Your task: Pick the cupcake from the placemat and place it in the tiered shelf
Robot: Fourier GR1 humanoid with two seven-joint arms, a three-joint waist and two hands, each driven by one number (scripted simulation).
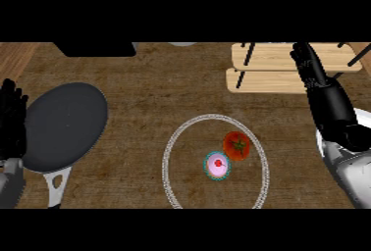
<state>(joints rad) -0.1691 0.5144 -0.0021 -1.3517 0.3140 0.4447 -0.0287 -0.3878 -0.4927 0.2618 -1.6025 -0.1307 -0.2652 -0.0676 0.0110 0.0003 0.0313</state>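
The cupcake (217, 166), pink-topped with a teal wrapper, sits on the round placemat (174, 147), a brown mat with a pale woven rim at centre. A red tomato (237, 145) stands just up-right of it, touching or nearly so. The wooden tiered shelf (268, 81) is at the upper right, two light boards on black posts. My right hand (313, 73) stretches up over the shelf's right end, fingers straight and open, holding nothing. My left hand (12, 120) rests open at the left edge, fingers up.
A dark grey frying pan (64, 127) with a pale handle lies left of the placemat, close to my left hand. A black object (94, 49) sits at the top left edge. The counter is brown wood.
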